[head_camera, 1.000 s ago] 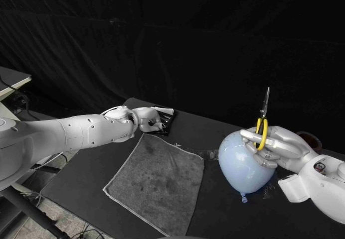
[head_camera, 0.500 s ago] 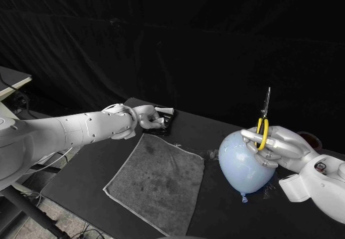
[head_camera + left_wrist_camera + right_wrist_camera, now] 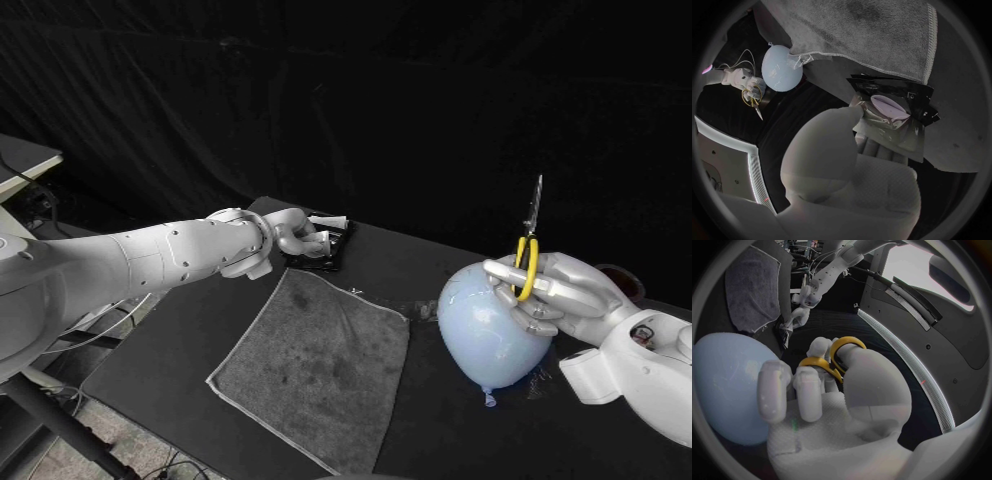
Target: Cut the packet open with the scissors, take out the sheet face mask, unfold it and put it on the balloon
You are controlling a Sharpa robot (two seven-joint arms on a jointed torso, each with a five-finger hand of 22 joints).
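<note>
Pale blue balloon, yellow-handled scissors, plain grey towel, glossy black packet with lilac oval, black table.

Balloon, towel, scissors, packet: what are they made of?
Balloon: thin rubber probably, smooth, pale blue with a soft sheen.
Towel: grey cloth, fuzzy matte nap, stitched edge.
Scissors: shiny metal blades, yellow handles that look plastic.
Packet: seemingly dark foil or plastic film, glossy and crinkled.
</note>
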